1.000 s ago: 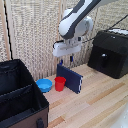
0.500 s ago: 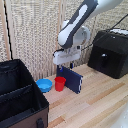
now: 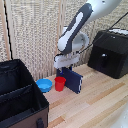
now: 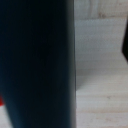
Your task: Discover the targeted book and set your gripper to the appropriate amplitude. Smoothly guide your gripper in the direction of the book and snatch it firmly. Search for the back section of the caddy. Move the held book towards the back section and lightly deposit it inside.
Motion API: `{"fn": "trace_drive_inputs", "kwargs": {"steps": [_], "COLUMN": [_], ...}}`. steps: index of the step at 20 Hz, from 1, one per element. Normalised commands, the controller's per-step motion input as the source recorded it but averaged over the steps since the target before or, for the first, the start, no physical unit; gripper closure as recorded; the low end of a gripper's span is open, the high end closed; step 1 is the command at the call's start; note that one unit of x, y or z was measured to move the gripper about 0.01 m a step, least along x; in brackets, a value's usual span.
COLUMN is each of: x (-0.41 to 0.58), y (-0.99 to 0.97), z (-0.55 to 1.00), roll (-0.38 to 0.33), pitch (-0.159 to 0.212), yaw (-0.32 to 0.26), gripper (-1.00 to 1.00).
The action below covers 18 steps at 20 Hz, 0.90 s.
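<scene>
Navy-blue book [image 3: 74, 81] stands upright on the wooden worktop [image 3: 100, 100], frame centre, beside the red cup [image 3: 60, 83]. Tool [image 3: 66, 66] sits at its top; grip state cannot be determined.

In the wrist view, the book [image 4: 37, 65] filled most of the picture as a dark, blurred slab, cut off by three edges, so its cover detail could not be read; a sliver of red at one edge and a black shape at the opposite edge were too cropped to identify. In the exterior view, the gripper [image 3: 66, 67] sat at the book's [image 3: 74, 80] top edge, but its fingers were too small and blurred to tell how they stood. The caddy [image 3: 20, 100] was cut off at the exterior view's left and bottom edges, and the arm [image 3: 82, 25] ran out past the top.
</scene>
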Motion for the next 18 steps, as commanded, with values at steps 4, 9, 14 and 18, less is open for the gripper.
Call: {"fn": "trace_drive_inputs", "kwargs": {"steps": [4,9,14,18], "x": [0.059,0.000,-0.007,0.133], "y": [-0.15,0.07,0.10,-0.13], "z": [0.00,-0.01,0.65,0.90], "roll": [0.003,-0.017,-0.103,-0.061], "pitch": [0.013,0.004,0.000,0.080], "yaw": [0.125,0.003,-0.180,-0.246], "gripper": [1.00,1.00,1.00,1.00]}}
